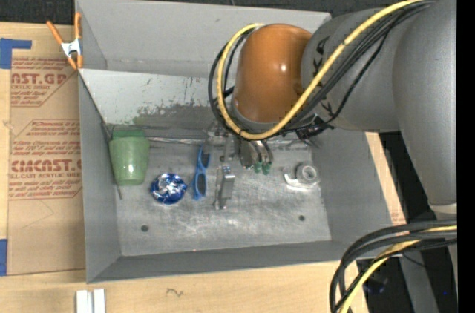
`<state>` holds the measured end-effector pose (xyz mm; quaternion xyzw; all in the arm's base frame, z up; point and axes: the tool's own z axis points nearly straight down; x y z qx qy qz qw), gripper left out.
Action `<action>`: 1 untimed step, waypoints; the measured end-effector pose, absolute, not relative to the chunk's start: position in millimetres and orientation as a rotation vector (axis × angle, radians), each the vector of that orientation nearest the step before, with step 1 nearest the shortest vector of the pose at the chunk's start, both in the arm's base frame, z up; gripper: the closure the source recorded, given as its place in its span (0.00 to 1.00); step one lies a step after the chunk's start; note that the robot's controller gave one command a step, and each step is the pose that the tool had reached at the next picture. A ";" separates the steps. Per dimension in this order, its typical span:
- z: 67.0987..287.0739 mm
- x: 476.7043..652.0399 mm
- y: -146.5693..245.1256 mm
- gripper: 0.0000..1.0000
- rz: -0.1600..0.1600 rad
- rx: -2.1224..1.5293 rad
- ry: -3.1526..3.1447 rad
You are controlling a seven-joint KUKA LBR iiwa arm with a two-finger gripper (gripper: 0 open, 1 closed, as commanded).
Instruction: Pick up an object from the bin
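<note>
My gripper [222, 189] hangs below the orange wrist cover, low over the middle of the bin floor. Just left of it lies a pair of small blue sunglasses [200, 172], close to the gripper's tip but apart from it. A blue and white crumpled ball [168, 188] rests further left. A small green piece [262, 167] lies just right of the gripper. I see nothing held in the gripper.
A pale green cup [130, 156] lies on its side against the bin's left wall. A silver metal fitting [301, 175] sits on the floor to the right. The arm and its cables cover the bin's upper right.
</note>
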<state>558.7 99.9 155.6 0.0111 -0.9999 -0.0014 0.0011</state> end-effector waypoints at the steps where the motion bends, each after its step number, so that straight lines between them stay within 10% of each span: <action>1: 68.9 529.7 152.3 0.00 -0.004 0.205 -3.141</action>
